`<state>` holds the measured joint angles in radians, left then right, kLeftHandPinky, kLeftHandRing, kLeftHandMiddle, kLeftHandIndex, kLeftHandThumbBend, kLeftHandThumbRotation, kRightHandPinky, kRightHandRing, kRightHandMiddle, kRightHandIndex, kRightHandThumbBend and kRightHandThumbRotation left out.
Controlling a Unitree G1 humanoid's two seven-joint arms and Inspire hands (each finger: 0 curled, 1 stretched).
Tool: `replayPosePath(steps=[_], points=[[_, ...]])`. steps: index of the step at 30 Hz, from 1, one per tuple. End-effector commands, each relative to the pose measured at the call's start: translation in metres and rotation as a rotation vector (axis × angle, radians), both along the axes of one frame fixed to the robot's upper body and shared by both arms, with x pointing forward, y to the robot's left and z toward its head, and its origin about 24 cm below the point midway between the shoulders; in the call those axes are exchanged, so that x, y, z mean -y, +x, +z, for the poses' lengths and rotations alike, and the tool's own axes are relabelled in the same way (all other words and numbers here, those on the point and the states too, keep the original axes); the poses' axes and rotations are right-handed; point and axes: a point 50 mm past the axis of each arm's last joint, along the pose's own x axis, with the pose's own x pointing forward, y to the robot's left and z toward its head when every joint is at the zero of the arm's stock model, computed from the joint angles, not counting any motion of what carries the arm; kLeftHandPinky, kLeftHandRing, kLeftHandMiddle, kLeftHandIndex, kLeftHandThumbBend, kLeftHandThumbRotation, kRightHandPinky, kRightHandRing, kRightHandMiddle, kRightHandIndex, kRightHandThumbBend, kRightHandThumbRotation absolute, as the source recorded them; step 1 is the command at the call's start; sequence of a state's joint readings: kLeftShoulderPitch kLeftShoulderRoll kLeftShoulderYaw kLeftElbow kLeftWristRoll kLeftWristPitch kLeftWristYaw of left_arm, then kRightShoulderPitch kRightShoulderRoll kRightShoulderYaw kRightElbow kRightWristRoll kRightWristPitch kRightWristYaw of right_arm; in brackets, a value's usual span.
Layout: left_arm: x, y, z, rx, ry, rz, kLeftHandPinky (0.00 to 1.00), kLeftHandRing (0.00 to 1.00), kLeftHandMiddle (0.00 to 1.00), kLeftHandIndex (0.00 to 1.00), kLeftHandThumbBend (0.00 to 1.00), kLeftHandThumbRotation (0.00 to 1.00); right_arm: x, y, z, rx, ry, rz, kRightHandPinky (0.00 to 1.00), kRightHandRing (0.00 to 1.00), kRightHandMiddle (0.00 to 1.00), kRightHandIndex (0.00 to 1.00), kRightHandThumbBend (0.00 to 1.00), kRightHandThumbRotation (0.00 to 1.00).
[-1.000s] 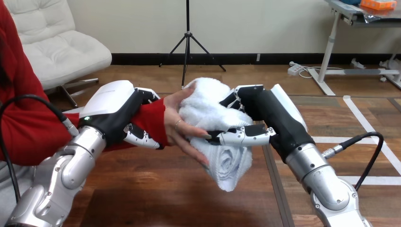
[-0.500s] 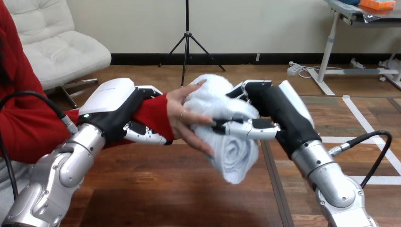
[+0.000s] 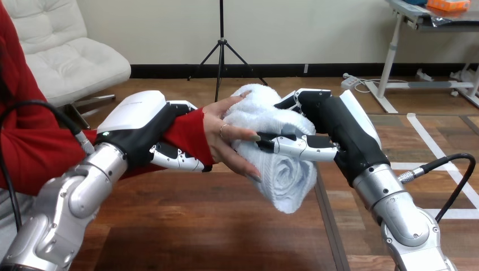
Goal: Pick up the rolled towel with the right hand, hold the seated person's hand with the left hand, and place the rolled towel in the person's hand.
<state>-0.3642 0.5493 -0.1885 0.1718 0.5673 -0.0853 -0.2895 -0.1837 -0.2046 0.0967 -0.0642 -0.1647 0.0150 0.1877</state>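
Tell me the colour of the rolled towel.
White; the rolled towel shows best in the head view, held by the right robot hand.

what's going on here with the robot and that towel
The right robot hand grips a rolled towel and holds it against the person's hand, whose fingers lie across it. The left robot hand is curled round the person's wrist. The robot has not let go yet.

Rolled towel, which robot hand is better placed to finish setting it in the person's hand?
Right. The right hand is curled round the rolled towel, which touches the person's hand. The left hand is busy, curled round the person's wrist.
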Motion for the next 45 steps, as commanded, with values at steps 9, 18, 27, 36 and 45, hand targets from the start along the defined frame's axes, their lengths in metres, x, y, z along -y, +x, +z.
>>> replayPosePath(steps=[9,18,27,36,45], points=[[0.024,-0.005,0.036,-0.025,-0.098,-0.11,0.88,0.87,0.87,0.88,0.99,0.65,-0.02,-0.002,0.013,0.058,0.037,0.125,0.52,0.63,0.69,0.72,0.97,0.96],[0.022,-0.014,0.037,-0.061,-0.121,-0.113,0.97,0.9,0.9,0.91,1.0,0.72,-0.016,-0.004,0.01,0.04,0.048,0.128,0.56,0.7,0.75,0.76,1.0,0.99],[0.019,-0.025,0.032,-0.039,-0.182,-0.103,0.9,0.88,0.89,0.91,1.0,0.9,-0.012,-0.007,0.006,0.052,0.054,0.128,0.65,0.77,0.79,0.79,1.0,1.0],[0.015,-0.035,0.026,-0.015,-0.255,-0.082,0.75,0.85,0.87,0.9,1.0,0.99,-0.007,-0.01,0.0,0.063,0.061,0.12,0.71,0.8,0.82,0.81,1.0,1.0],[0.011,-0.045,0.017,0.025,-0.325,-0.078,0.66,0.82,0.85,0.88,1.0,1.0,-0.004,-0.014,-0.004,0.046,0.066,0.116,0.75,0.83,0.84,0.83,1.0,1.0]])
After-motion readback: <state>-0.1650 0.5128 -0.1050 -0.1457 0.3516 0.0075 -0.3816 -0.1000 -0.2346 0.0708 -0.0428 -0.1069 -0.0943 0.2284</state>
